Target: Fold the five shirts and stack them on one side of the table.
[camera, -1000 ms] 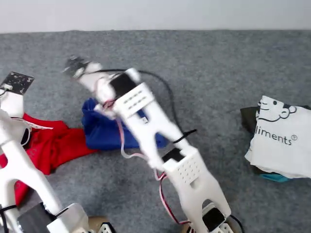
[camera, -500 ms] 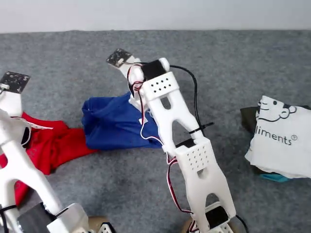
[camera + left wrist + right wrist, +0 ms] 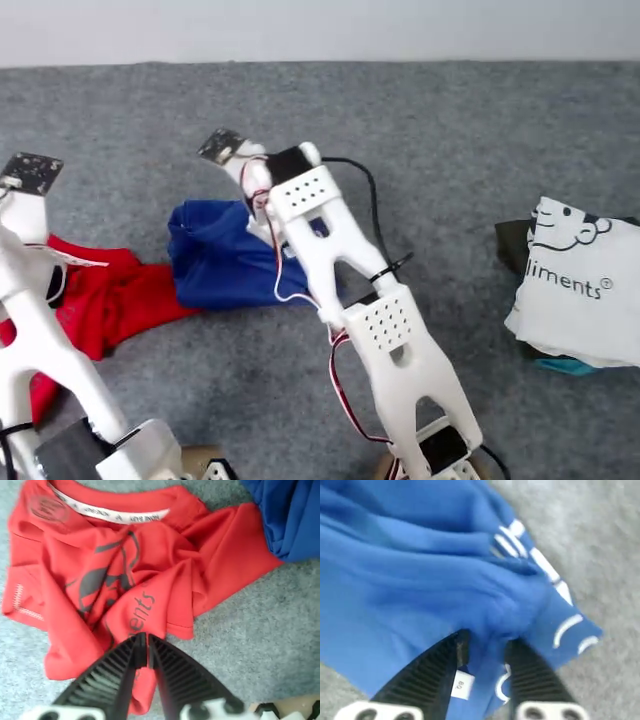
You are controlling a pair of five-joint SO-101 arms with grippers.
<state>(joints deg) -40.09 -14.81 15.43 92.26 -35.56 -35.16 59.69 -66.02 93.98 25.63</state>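
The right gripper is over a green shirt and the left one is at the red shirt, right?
Not quite. The right gripper is over the blue shirt, not a green one; the right wrist view shows it. The left gripper is indeed at the red shirt.

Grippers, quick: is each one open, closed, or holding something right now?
Left gripper: fingers closed, holding nothing, above the red shirt.
Right gripper: fingers open, straddling a bunched fold of the blue shirt.
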